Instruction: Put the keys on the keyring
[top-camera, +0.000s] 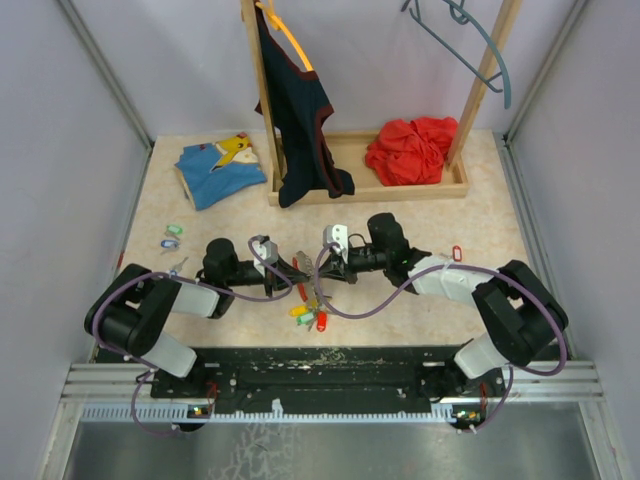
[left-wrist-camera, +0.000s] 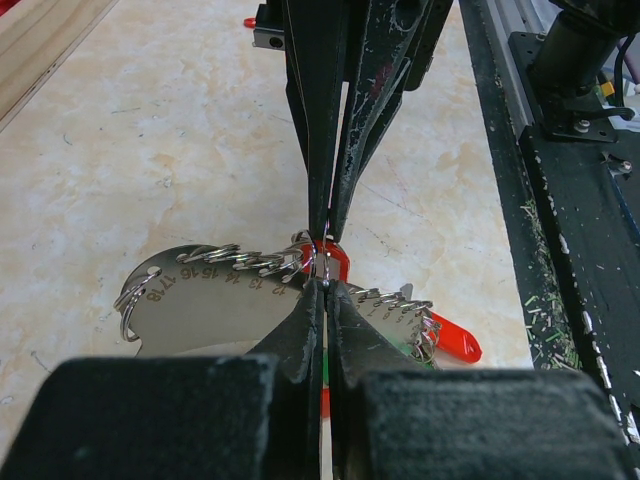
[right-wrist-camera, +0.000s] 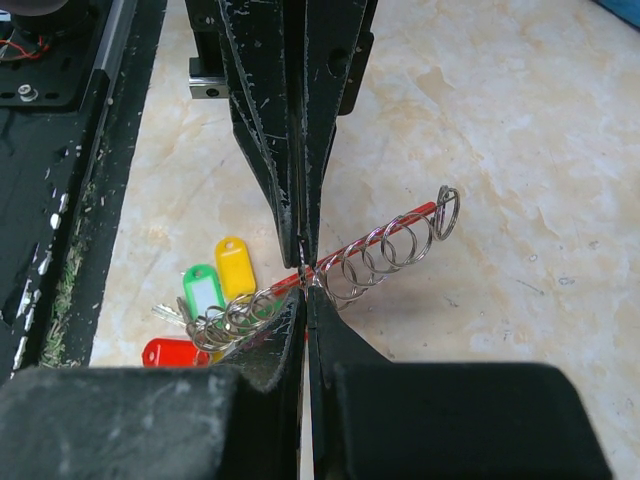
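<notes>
Left end effector hides middle of numbered keyring.

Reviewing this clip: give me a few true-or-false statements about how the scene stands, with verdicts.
1. The left gripper and the right gripper are both shut, tips meeting at the row of rings. True.
2. A yellow tag, a green tag and a red tag sit at one end of that row. True.
3. The red cloth hangs on the orange hanger. False: the dark garment hangs there, and the red cloth lies on the rack base.
4. The loose red tag lies on the left arm's side. False: it lies by the right arm. The loose green tag and loose blue tag are on the left.
</notes>
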